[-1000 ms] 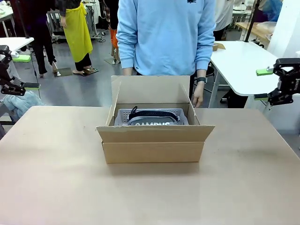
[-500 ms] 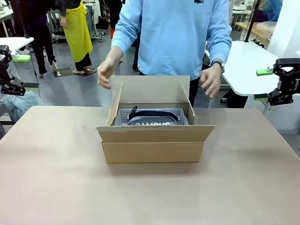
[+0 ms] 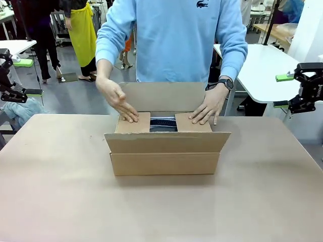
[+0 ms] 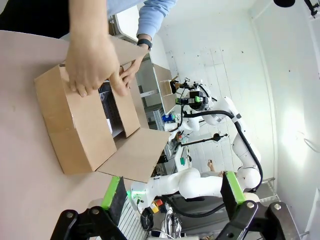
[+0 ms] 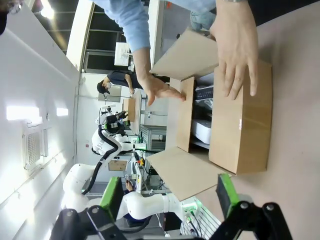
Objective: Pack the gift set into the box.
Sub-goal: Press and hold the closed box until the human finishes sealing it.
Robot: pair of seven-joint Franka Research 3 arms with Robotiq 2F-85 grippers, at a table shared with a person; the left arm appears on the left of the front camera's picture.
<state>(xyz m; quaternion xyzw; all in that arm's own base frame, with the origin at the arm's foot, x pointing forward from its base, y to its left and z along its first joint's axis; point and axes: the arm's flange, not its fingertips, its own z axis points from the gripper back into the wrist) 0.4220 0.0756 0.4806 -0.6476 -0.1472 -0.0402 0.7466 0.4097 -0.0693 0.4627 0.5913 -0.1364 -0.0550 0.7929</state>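
A person's hands (image 3: 206, 108) pressed the side flaps (image 3: 134, 124) over the gift set (image 3: 163, 124) inside the box (image 3: 164, 157), its long axis along the counter's (image 3: 60, 194) near edge; our left fingers (image 4: 114, 191) and right fingers (image 5: 111, 196) stood apart.

You have no word or number here that reads clearly. One mark stands out — a small dark crocodile emblem (image 3: 203, 4) on the chest of the light blue sweatshirt (image 3: 171, 45) at the far side. Print on the pack (image 3: 163, 124) in the box (image 3: 164, 162) is mostly covered.
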